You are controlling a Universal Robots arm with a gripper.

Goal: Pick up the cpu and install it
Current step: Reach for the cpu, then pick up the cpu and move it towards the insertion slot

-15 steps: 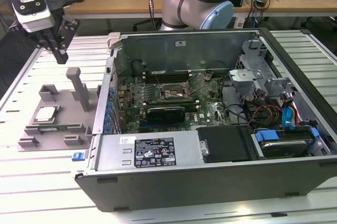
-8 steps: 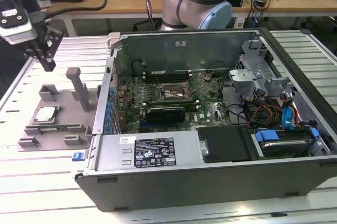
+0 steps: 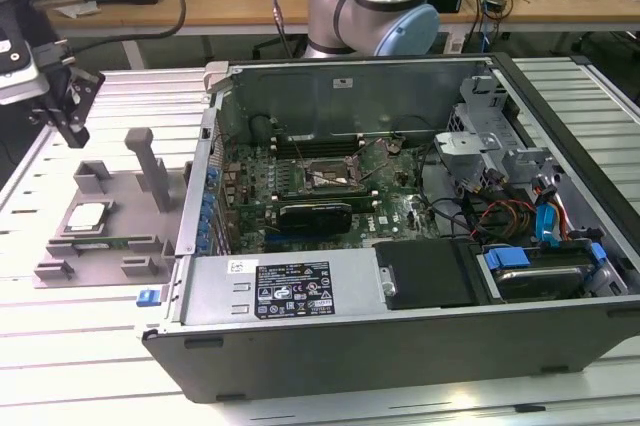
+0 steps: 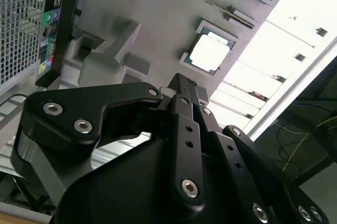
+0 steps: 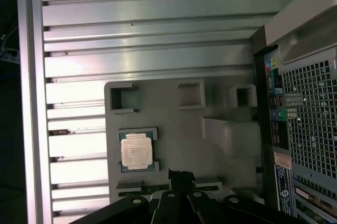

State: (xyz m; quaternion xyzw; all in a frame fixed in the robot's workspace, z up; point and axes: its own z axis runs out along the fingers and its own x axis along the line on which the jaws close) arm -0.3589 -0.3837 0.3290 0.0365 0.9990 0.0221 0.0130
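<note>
The cpu (image 3: 88, 216) is a small square chip with a shiny silver top, lying flat in a recess of the grey holder tray (image 3: 128, 208) at the exterior view's left. Both wrist views look down on the cpu (image 4: 209, 53) (image 5: 137, 150) resting in the tray (image 4: 158, 19) (image 5: 179, 124). My black gripper (image 3: 72, 134) hangs above and behind the tray, apart from the chip. Its fingers meet at the gripper tip (image 4: 181, 81) (image 5: 181, 174), shut with nothing between them. The dark metal-framed socket (image 3: 322, 177) sits on the motherboard inside the open case.
The open computer case (image 3: 400, 346) lies right of the tray, its rear grille (image 5: 310, 108) close to the tray's edge. A long black expansion card (image 3: 315, 216) lies beside the socket. Grey posts (image 3: 150, 166) rise from the tray. The arm's base (image 3: 385, 6) stands behind the case.
</note>
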